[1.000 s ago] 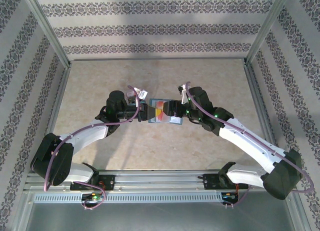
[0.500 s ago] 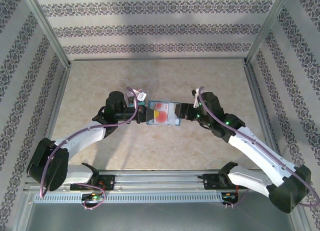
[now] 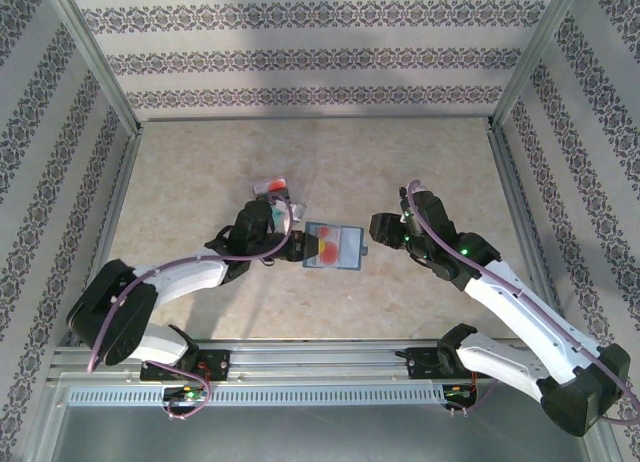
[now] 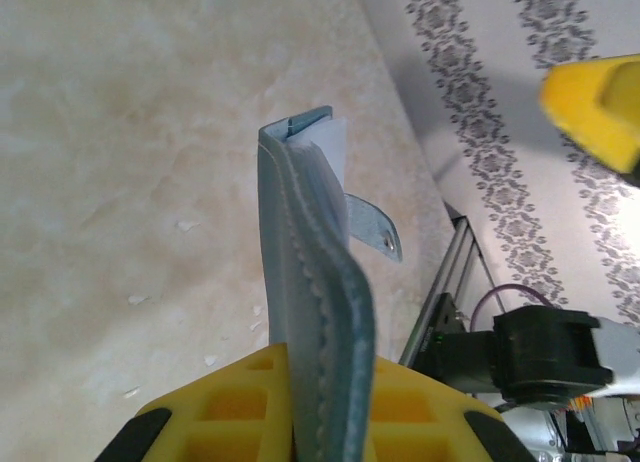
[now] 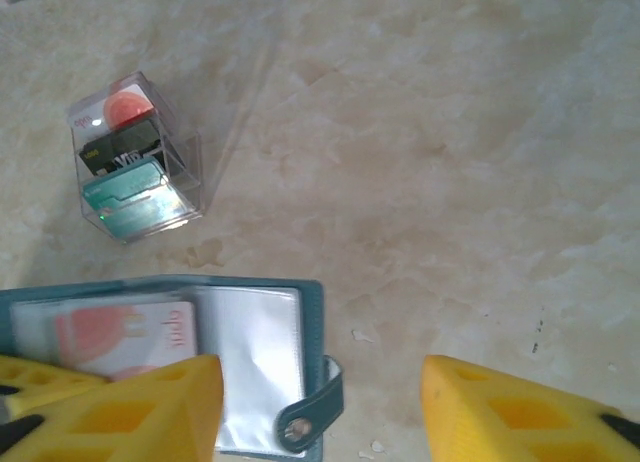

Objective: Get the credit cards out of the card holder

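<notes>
The blue-grey card holder (image 3: 335, 247) hangs open well above the table, with my left gripper (image 3: 298, 248) shut on its left edge. In the left wrist view the card holder (image 4: 305, 282) runs edge-on up from between the yellow fingers (image 4: 225, 407). A white credit card (image 5: 110, 332) with a red circle sits in its left clear pocket; the right pocket (image 5: 255, 362) looks empty. The snap strap (image 5: 312, 410) hangs off the right edge. My right gripper (image 3: 378, 228) is open just right of the holder, touching nothing, its fingers (image 5: 520, 412) wide apart.
A small clear box (image 3: 275, 192) stands on the table behind the left wrist. The box (image 5: 135, 162) holds a red-circle card, a black one and a teal one. Metal frame posts and patterned walls bound the marble tabletop (image 3: 300, 152) on three sides.
My right gripper has pulled back to the right, off the holder, and its jaws have narrowed somewhat. The left arm has carried the holder down, uncovering the clear box.
</notes>
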`<state>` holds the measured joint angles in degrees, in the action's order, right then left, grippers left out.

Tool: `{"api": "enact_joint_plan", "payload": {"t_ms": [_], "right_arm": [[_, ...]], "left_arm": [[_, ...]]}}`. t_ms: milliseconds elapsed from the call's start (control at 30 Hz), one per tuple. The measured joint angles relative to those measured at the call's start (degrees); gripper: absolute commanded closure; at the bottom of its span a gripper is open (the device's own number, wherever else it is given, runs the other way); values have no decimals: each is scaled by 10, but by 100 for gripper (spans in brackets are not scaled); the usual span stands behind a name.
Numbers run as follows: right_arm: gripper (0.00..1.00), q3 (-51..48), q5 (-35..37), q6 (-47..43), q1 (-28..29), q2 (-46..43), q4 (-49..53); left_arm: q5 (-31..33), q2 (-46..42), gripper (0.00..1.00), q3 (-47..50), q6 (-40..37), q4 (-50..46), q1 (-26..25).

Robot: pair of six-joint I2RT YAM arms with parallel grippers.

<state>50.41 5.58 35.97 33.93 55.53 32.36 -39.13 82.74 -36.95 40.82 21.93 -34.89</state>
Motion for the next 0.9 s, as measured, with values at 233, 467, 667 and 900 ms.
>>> {"api": "enact_joint_plan", "payload": {"t_ms": [233,467,667,900], "right_arm": [[77,-3,-35,13,28,62,-24],[89,-32,-96,43,49,154,-94],[92,-33,-130,59,50,229,-142],[92,-57,-155,68,29,257,-164]], "left_arm": [[25,67,93,0,47,32,-12],[35,78,93,1,60,41,-13],[35,91,93,13,62,46,-13],[38,96,92,26,62,47,-14]]}}
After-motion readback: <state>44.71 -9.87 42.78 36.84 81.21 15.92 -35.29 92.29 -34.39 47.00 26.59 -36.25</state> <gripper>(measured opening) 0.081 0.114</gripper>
